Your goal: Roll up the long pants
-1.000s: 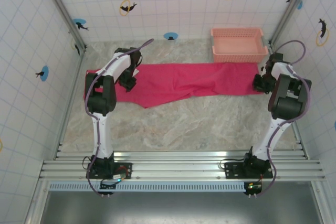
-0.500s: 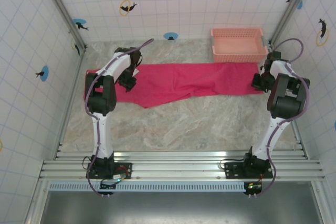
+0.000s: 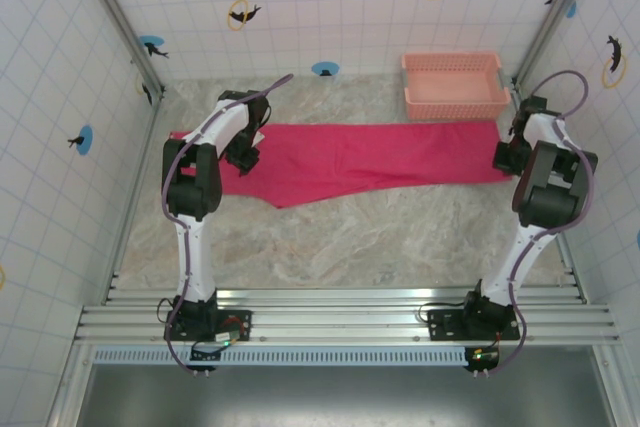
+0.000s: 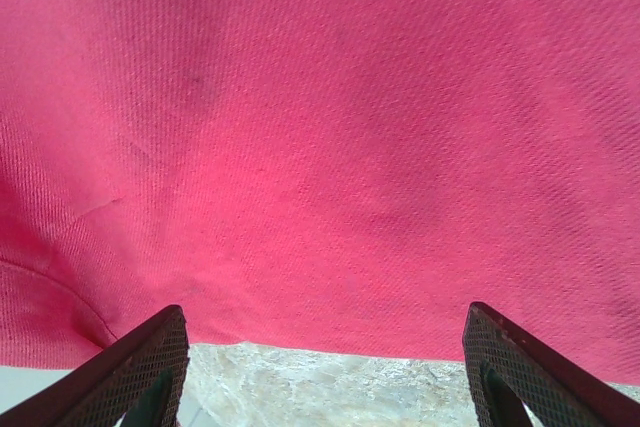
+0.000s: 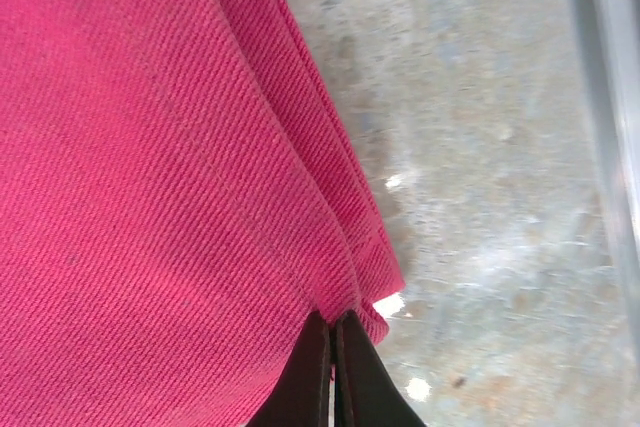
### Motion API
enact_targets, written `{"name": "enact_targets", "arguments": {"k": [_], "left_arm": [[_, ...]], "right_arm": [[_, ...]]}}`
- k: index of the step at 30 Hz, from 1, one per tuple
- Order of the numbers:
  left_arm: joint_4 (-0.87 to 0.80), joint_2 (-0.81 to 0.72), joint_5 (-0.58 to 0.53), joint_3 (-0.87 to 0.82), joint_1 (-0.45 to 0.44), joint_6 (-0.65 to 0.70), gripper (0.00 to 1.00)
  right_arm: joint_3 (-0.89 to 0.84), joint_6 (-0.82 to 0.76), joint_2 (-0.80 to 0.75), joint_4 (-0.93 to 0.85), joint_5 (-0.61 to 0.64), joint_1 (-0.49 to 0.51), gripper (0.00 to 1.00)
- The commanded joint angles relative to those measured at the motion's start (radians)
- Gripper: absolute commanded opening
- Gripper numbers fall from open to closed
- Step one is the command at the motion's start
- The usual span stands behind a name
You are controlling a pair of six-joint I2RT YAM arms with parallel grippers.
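Working from the left, I found the left gripper (image 3: 243,157) over the left end of the long pants (image 3: 370,157); on the left wrist camera its jaws stood wide apart (image 4: 322,319), one dark finger (image 4: 140,367) at each lower corner, the magenta cloth (image 4: 320,147) spread between and beyond them, and a strip of marbled table (image 4: 330,372) showed just under the hem; whether the fingers pressed on the cloth I could not tell. The pants lay flat across the far half of the table (image 3: 350,237), stretched from the left arm to the right arm, their near edge dipping to a point left of centre. Behind their right part sat the pink basket (image 3: 452,59), just beside the far edge of the cloth; whether they touched I could not tell; inside it I saw its own pink floor and walls. At the far right the right gripper (image 3: 508,157) met the end of the pants; on the right wrist camera its fingers were pinched together (image 5: 332,372) on the stitched corner of the hem (image 5: 150,197), the cloth puckered there, with bare table (image 5: 480,147) to the right.
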Motion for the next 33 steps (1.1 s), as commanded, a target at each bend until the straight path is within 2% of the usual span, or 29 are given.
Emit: {"name": "enact_targets", "arguments": {"k": [1,6,7,8,10,13,19,22,27,33], "left_arm": [[-0.033,0.024,-0.014,0.012,-0.004,0.022,0.73],[-0.04,0.029,-0.032,0.014,-0.004,0.034,0.73],[-0.044,0.03,-0.037,0.017,-0.004,0.038,0.74],[-0.048,0.03,-0.037,0.023,-0.005,0.04,0.74],[-0.056,0.031,-0.036,0.034,-0.005,0.04,0.74],[-0.054,0.025,-0.021,0.041,-0.004,0.034,0.75],[-0.05,0.002,0.034,0.028,-0.004,0.024,0.78],[-0.053,-0.014,0.063,0.043,-0.005,0.023,0.81],[-0.066,-0.037,0.119,0.095,-0.011,0.008,0.93],[-0.063,-0.035,0.129,0.116,-0.041,0.006,0.94]], "right_arm": [[0.076,-0.044,-0.056,-0.043,0.063,-0.043,0.0],[0.215,-0.102,0.025,-0.118,0.062,-0.063,0.0],[0.237,-0.092,0.04,-0.126,0.056,-0.069,0.08],[0.25,-0.078,0.048,-0.129,0.027,-0.08,0.25],[0.236,-0.045,0.038,-0.119,-0.036,-0.1,0.39],[0.161,-0.012,-0.005,-0.096,-0.121,-0.121,0.48],[0.002,0.033,-0.03,-0.045,-0.262,-0.131,0.51],[-0.057,0.063,-0.034,0.009,-0.268,-0.138,0.52],[-0.077,0.094,-0.03,0.045,-0.25,-0.162,0.52],[-0.088,0.147,-0.025,0.094,-0.238,-0.187,0.52]]}}
